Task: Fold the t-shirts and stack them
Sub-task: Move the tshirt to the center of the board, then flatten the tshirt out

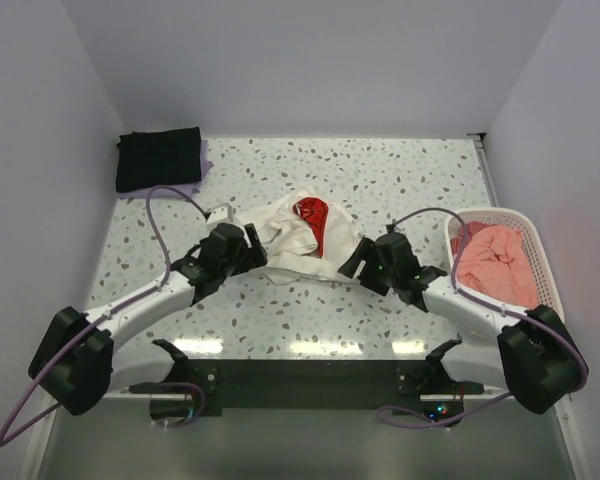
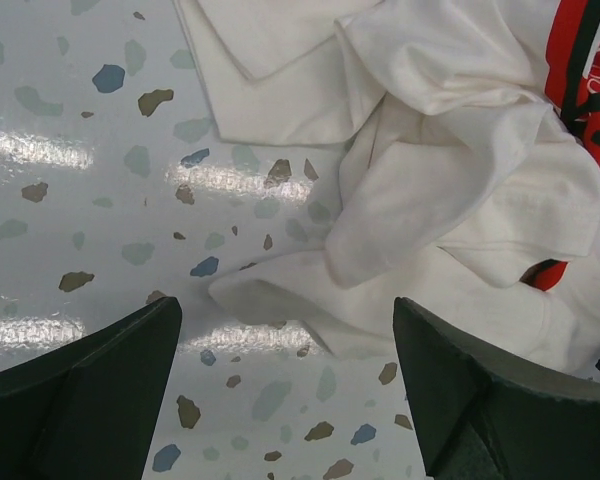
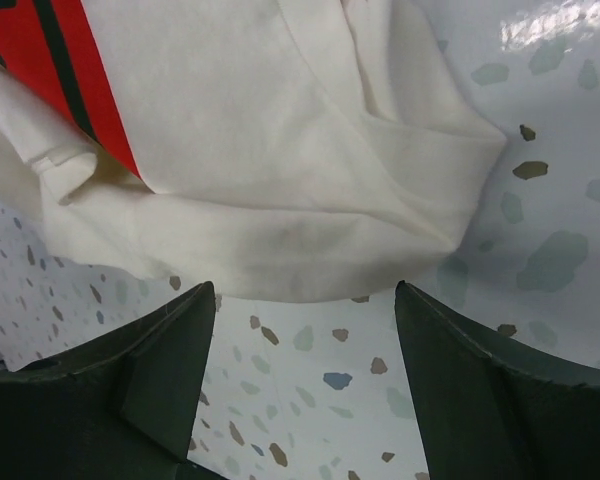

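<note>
The cream-white t-shirt with a red chest print lies crumpled at the table's middle; it also shows in the left wrist view and the right wrist view. My left gripper is open and empty just left of it, its near edge between the fingertips. My right gripper is open and empty at its right edge. The black t-shirt lies folded at the back left on the pale lavender one. The salmon-pink t-shirt is bunched in the basket.
A white slatted plastic basket stands at the right edge of the speckled table. Grey walls close the table at the left, back and right.
</note>
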You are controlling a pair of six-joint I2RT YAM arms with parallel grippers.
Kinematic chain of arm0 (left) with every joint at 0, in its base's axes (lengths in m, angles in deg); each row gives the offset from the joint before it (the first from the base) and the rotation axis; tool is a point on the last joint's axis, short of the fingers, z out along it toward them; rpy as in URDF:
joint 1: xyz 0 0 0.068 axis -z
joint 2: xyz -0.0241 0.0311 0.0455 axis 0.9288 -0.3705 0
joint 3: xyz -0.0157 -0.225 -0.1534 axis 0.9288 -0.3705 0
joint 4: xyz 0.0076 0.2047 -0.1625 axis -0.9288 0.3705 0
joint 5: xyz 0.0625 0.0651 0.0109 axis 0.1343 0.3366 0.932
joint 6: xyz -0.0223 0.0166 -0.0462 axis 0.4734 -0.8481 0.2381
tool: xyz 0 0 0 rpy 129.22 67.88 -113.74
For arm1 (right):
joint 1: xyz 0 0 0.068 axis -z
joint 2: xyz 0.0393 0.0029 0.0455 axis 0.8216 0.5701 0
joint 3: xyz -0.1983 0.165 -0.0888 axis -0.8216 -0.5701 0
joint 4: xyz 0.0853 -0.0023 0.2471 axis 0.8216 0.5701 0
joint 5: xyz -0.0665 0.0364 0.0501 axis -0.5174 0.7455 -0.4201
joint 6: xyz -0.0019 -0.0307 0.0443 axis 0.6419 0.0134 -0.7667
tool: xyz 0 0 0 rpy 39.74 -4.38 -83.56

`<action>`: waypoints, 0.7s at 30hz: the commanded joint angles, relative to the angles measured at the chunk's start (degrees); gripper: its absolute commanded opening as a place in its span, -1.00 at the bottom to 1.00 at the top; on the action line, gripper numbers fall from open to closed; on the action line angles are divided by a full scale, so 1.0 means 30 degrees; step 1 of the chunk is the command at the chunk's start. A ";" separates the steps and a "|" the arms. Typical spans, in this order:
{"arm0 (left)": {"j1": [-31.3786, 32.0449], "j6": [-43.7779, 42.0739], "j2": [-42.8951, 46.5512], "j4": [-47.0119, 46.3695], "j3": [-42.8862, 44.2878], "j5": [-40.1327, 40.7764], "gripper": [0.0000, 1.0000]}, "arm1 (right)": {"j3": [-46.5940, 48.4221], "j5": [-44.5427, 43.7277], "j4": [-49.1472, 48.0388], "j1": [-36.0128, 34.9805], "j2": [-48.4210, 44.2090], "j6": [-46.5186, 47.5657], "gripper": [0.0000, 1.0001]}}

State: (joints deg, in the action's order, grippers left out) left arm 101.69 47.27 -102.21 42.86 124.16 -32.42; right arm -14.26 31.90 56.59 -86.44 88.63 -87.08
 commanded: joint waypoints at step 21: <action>-0.1212 -0.0112 -0.3763 -0.6693 -0.1420 -0.4152 -0.41 | 0.2487 -0.1667 -0.5455 -0.5155 0.3990 -0.6051 0.47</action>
State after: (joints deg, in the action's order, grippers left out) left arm 98.34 47.05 -114.88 27.23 121.54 -41.14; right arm -10.15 29.78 44.44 -100.50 98.45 -102.77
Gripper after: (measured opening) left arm 0.309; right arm 0.739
